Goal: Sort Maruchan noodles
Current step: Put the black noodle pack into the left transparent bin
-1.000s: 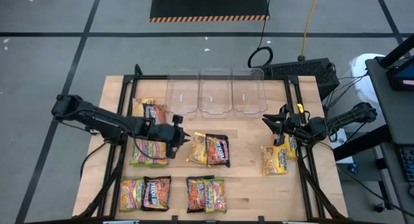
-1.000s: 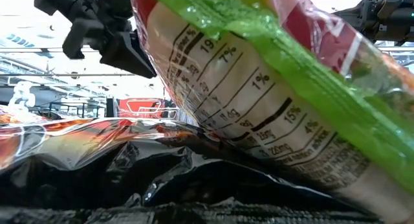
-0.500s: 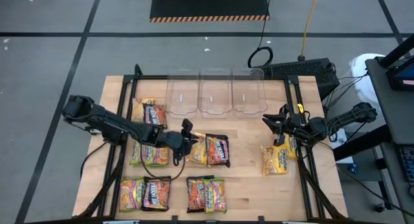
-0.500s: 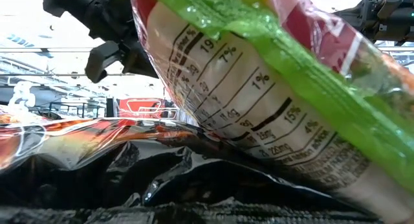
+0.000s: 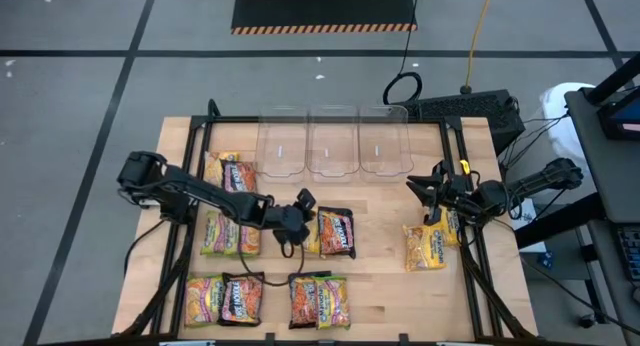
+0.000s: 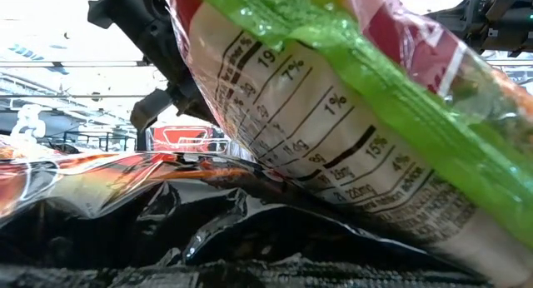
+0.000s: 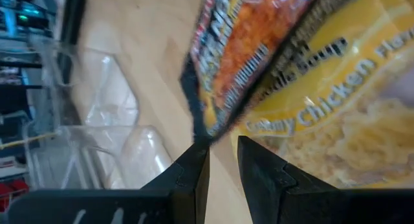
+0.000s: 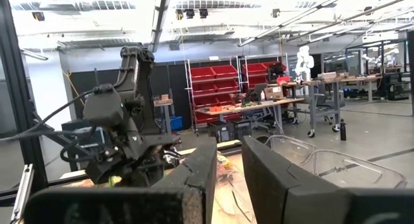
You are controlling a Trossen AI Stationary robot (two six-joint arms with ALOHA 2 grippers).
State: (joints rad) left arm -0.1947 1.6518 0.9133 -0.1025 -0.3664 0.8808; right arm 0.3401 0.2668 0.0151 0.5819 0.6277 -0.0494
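Observation:
Ramen packets lie flat across the table. A yellow packet [image 5: 303, 233] and a black one [image 5: 336, 233] sit side by side at the middle. In the left wrist view the black packet [image 7: 239, 49] overlaps the yellow one [image 7: 336, 107]. My left gripper [image 5: 304, 201] [image 7: 223, 162] hangs over the far edge of this pair, fingers nearly together, holding nothing. My right gripper [image 5: 420, 181] [image 8: 229, 159] waits slightly open at the right edge, above two yellow packets [image 5: 425, 248].
Three clear bins [image 5: 332, 146] stand in a row at the far edge. More packets lie at the far left [image 5: 230, 172], left middle [image 5: 228, 236] and along the near edge [image 5: 225, 298] [image 5: 318, 301]. A lime-green packet [image 6: 350, 130] and a black one [image 6: 166, 230] block the low view.
My left arm has reached toward the table's right, carrying its gripper from above the left-middle packets to the far edge of the middle yellow and black pair. No packet has moved. The right arm has kept still.

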